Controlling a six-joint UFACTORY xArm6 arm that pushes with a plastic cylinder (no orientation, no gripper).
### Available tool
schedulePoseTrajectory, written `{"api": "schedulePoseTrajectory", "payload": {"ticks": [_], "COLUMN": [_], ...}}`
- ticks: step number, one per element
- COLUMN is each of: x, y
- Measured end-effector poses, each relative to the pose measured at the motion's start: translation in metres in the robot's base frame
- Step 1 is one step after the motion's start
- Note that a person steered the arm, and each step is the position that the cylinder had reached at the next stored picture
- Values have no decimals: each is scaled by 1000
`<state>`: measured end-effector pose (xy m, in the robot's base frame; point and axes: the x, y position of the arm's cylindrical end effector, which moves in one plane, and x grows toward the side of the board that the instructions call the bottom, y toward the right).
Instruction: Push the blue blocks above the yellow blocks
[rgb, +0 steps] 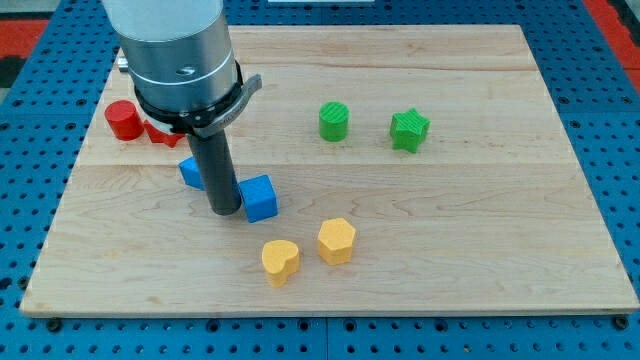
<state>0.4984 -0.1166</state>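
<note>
Blue cube (260, 197) sits just right of my tip (225, 209), maybe touching, already above the yellow blocks (308, 250). You see a second blue block (188, 172) half hidden behind the rod. No fingers exist to spread or pinch.

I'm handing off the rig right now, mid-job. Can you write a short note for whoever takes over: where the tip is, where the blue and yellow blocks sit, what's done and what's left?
Tip: down on the board, between the two blue blocks, right beside the blue cube on its left.
Second blue block: left of the rod, partly hidden behind it.
Yellow blocks: heart and hexagon, side by side below and right of the cube.
Done: the cube already sits just above the yellows, slightly left of them.
Left: bring the second blue block rightward, above the yellows beside the cube.
Red and green blocks lie farther up, not in the path.
</note>
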Motion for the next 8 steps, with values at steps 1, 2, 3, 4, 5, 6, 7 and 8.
{"api": "schedulePoseTrajectory", "payload": {"ticks": [1, 2, 3, 4, 5, 6, 7, 8], "x": [-10, -16, -9, 12, 28, 26, -36, -91], "y": [-18, 27, 48, 53, 47, -63, -99, -77]}}
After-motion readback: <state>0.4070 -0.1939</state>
